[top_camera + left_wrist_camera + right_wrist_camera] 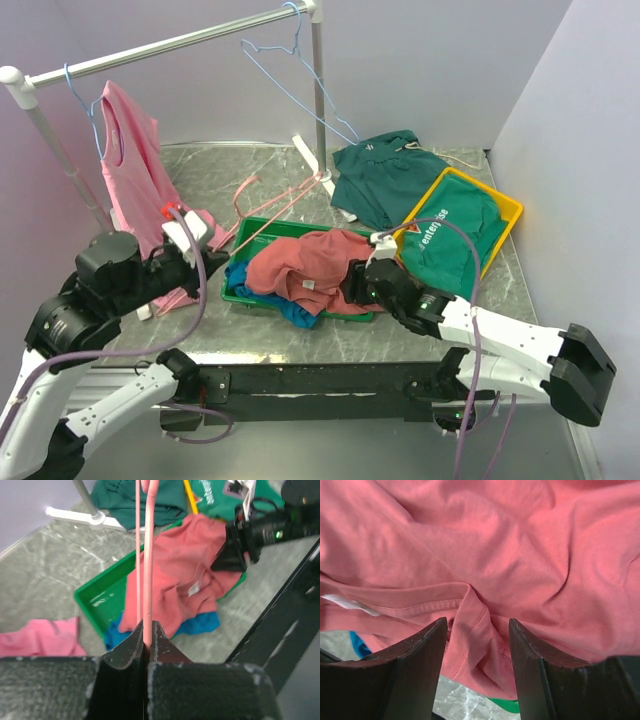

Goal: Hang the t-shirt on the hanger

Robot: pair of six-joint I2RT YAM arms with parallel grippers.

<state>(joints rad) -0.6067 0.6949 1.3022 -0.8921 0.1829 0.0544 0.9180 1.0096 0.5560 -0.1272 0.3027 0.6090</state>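
The salmon-red t-shirt (300,262) lies crumpled in a green tray (262,228) over a small blue garment (290,310). My left gripper (207,243) is shut on the thin coral-pink hanger (290,198) and holds it left of the tray. In the left wrist view the hanger bar (147,555) runs up from the closed gripper (147,628), with the t-shirt (185,565) and its white tag (194,587) beyond. My right gripper (356,283) is at the shirt's right side. In the right wrist view it (477,630) is open and straddles a stitched fold of the t-shirt (495,540).
A clothes rack pole (318,90) stands at the back with light blue wire hangers (300,70). A lighter pink shirt (130,170) hangs at the left. A dark green garment (385,175) and a yellow tray (500,205) holding a green shirt lie at the right.
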